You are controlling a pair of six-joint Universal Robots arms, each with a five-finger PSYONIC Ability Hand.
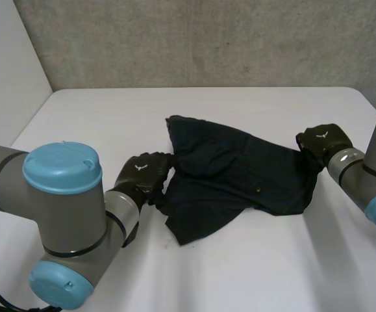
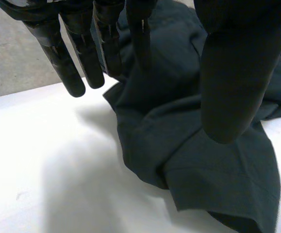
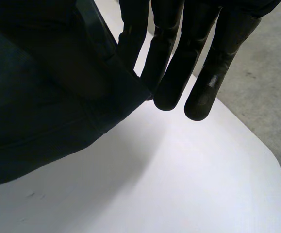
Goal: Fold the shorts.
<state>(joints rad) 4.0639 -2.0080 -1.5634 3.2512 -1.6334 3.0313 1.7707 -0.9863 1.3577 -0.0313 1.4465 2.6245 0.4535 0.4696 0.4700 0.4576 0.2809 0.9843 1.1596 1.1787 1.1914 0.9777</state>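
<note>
So the dark navy fabric shorts [image 1: 233,175] are lying crumpled mid-frame on the white counter [image 1: 110,117]. The left hand [image 1: 142,177] sits at their left edge, fingers straight and relaxed, gripping nothing. The right hand [image 1: 323,143] has the right corner pinched between thumb and straight fingers, with the cloth lifted a bit

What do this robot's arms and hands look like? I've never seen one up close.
The left arm and right arm are thick grey tubes with round light-blue caps on the joints. The left hand and right hand are black and glove-like, with slim rounded fingers and a thicker thumb. Each has a small white emblem on its back.
</note>
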